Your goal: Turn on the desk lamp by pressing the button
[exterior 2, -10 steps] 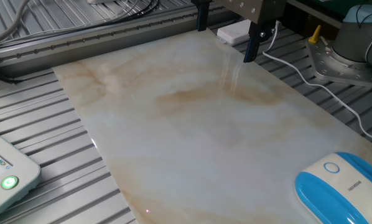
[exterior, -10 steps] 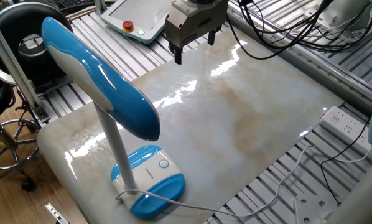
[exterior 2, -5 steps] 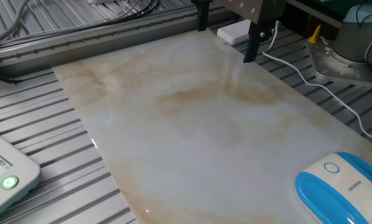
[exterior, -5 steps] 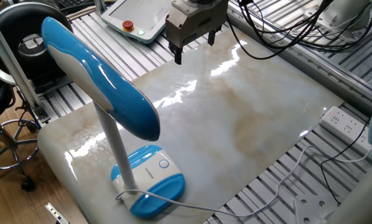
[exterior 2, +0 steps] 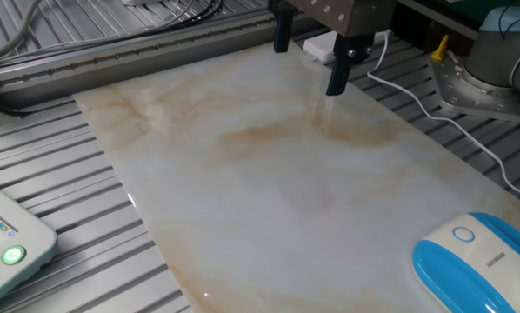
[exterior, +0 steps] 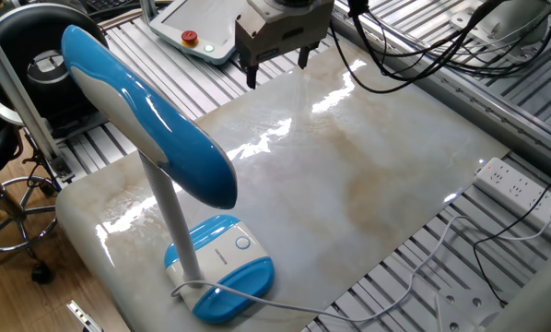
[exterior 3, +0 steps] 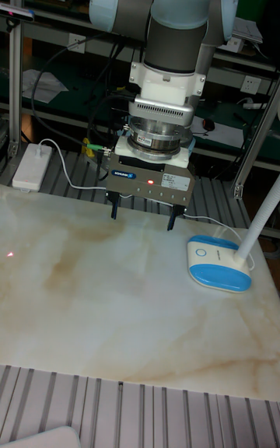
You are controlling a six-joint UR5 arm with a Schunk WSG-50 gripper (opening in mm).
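A: The gripper [exterior 3: 144, 218] is seen hanging above the far part of the marble table [exterior: 368, 175], its two dark fingers [exterior: 251, 74] spread wide with a clear gap between them and nothing held.

B: And where is the desk lamp [exterior: 179, 184] found?

A: At the near corner of the slab, well apart from the gripper. Its oval base [exterior 3: 219, 260] sits flat on the marble, and the button [exterior 2: 463, 233] is set into the white top of that base, facing upward, beside the stem.

B: How is the lamp expected to handle?

A: It is judged to be light, glossy plastic, so it could be slid or tipped by a sideways push, especially with the long head overhanging. No grasp is called for. The button is best met from straight above with one fingertip, so the force is taken by the base against the table. A brief, gentle press is probably enough; the smooth shell would let an off-centre tip skid.
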